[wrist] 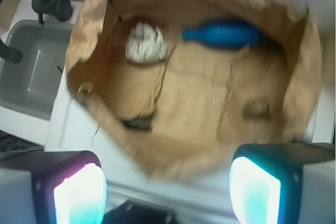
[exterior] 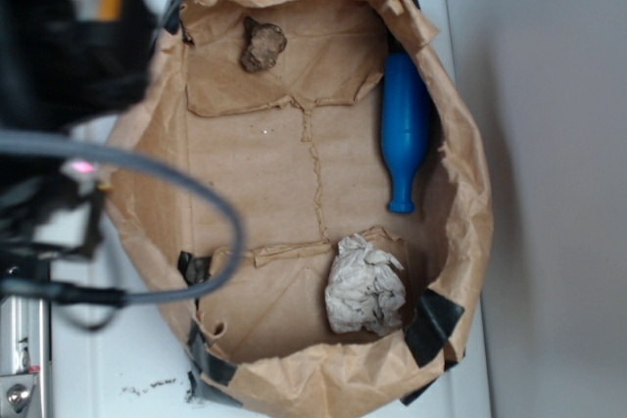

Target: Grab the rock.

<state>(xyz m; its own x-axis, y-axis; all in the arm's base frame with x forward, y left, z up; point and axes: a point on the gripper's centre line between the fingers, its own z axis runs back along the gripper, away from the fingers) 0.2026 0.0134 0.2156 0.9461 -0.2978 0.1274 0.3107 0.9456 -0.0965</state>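
Claw spread wide above brown paper bag on white counter, rock inside.

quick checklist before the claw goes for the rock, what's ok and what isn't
1. Rock in view, lying alone on the bag floor: ok.
2. Nothing touching the rock; bottle and paper wad lie apart from it: ok.
3. Claw open, fingers wide: ok.
4. Claw above the rock: not ok, it sits outside the bag rim.
5. Claw empty: ok.
6. Wrist view sharp: not ok, blurred.
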